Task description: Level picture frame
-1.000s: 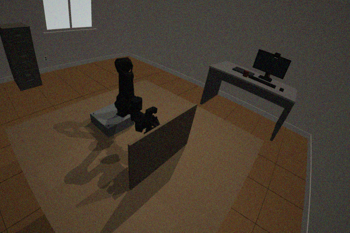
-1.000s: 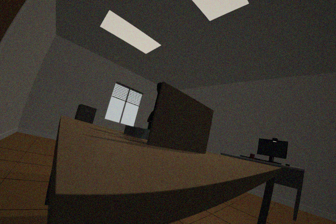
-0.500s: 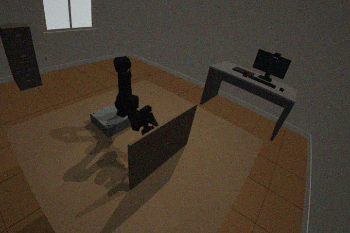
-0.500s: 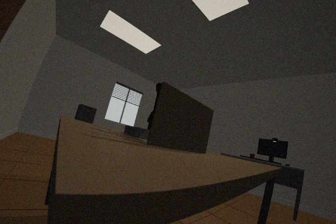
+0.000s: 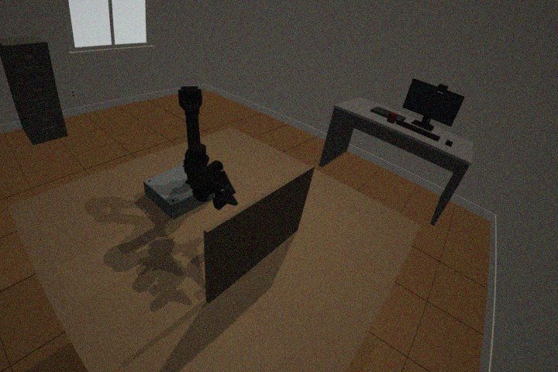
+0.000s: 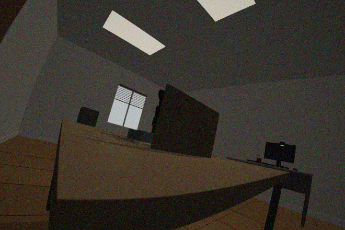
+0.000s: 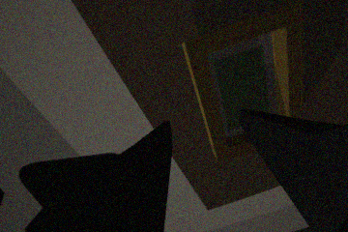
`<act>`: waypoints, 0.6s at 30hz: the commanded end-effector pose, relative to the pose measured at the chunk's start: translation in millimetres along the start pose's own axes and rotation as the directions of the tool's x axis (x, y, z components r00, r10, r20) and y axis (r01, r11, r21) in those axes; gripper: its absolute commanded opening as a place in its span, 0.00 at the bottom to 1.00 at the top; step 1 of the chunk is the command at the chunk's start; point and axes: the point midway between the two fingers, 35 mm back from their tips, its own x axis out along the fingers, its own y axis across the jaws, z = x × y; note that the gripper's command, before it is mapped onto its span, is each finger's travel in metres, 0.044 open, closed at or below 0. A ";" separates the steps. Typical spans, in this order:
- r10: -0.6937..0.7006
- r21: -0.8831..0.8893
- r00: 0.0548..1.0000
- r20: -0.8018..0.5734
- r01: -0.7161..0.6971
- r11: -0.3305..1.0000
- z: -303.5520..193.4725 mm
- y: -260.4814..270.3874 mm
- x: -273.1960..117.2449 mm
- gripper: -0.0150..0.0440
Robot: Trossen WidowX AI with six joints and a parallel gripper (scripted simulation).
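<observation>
The picture frame [image 7: 279,53] shows in the wrist view, brown with a grey mat and a dark green picture. Its left edge is a thin bright line, not parallel to the panel's side edge in this slanted view; I cannot tell how level it hangs. My gripper [image 7: 204,121] [image 5: 227,201] is open, its dark fingers apart, one at each side of the frame's lower left edge in the wrist view. Nothing is seen pinched between them. The right finger covers the picture's lower part. The screw is not visible, and the panel hides the frame in the top and exterior views.
The upright dark panel [image 5: 253,228] [image 6: 186,124] [image 7: 143,72] stands on the light tabletop [image 5: 332,263] [image 6: 124,176], in front of the arm's grey base [image 5: 165,188]. A desk [image 5: 402,138] with a monitor [image 5: 433,101] stands farther off, and a tall cabinet [image 5: 32,87] is at the left.
</observation>
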 end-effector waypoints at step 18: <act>0.004 0.019 1.000 -0.004 -0.004 1.000 -13.7 22.2 -107.1 0.69</act>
